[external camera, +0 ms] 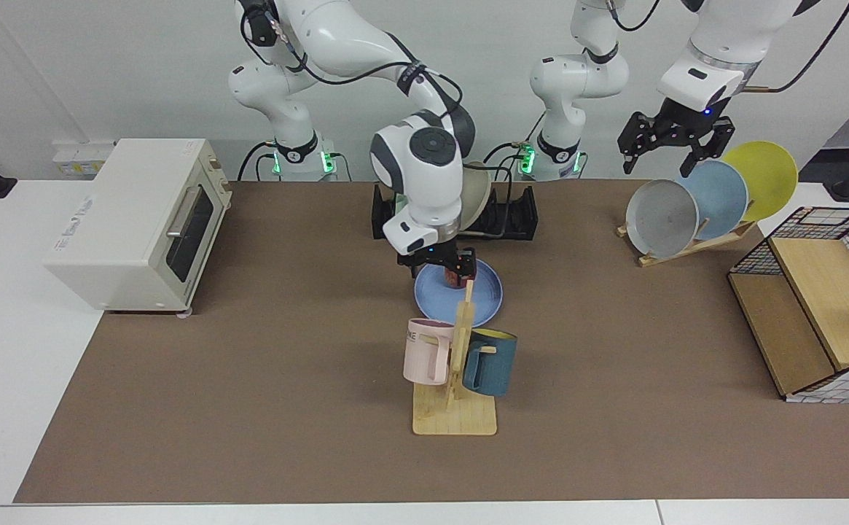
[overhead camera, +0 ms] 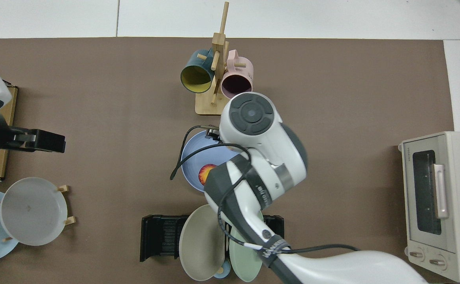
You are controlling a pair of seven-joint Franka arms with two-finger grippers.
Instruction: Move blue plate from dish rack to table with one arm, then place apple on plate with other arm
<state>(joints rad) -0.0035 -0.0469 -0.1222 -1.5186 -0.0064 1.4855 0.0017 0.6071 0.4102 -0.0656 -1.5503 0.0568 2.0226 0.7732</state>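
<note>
A toaster oven (external camera: 136, 222) sits at frame left. A mug tree (external camera: 455, 379) with pink (external camera: 426, 351) and teal (external camera: 490, 362) mugs stands centre. A plate stand (external camera: 694, 244) and wire-and-wood crate (external camera: 818, 299) occupy the right.

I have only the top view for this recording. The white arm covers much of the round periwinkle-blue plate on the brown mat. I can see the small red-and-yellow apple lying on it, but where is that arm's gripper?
Observer: In the facing view, the right gripper hangs low over the blue plate. It is on the side nearest the black slotted dish rack, close by the apple. I cannot tell whether it touches the apple.
Operator: And the black gripper near the round grey plate, is it down at the table?
Observer: No. The left gripper waits high above the grey plate, open and holding nothing.
</note>
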